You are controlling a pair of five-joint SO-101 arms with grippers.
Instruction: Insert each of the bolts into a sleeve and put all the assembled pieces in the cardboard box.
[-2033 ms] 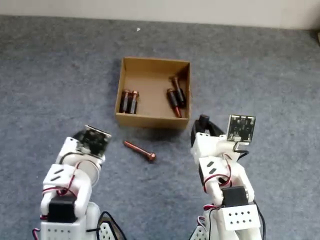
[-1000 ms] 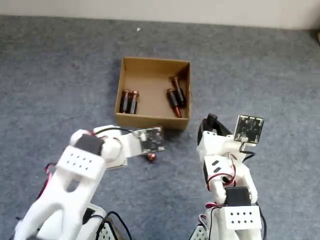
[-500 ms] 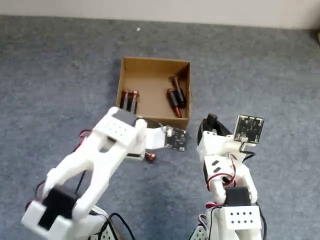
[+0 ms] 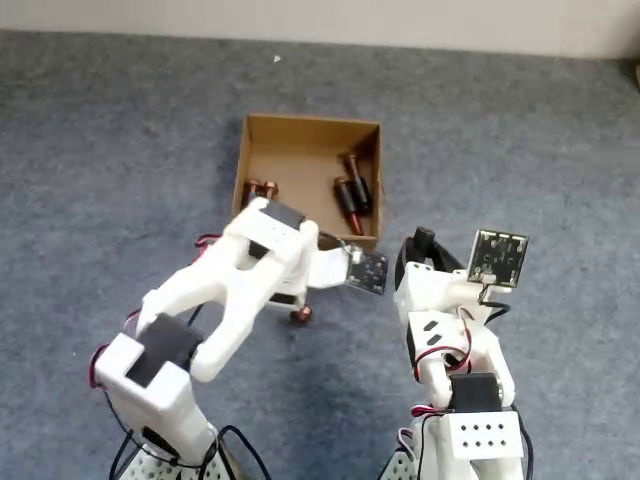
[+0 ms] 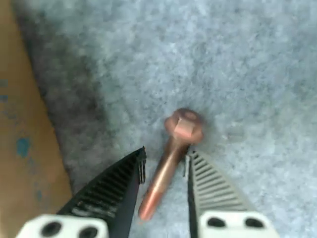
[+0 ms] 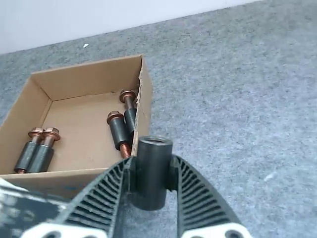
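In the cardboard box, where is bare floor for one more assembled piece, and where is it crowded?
Bare: the middle strip of the box, between the two pieces at one side wall and the two pieces opposite. Crowded: the carpet before the box, where the left gripper straddles the loose bolt.

Loose bolt [image 5: 171,163], empty sleeve [image 6: 151,171], cardboard box [image 4: 310,122] holding four assembled pieces [image 6: 119,131].
Copper bolt lay flat outside the box's near wall; black sleeve was held upright in the right gripper; pieces lay paired at opposite sides.
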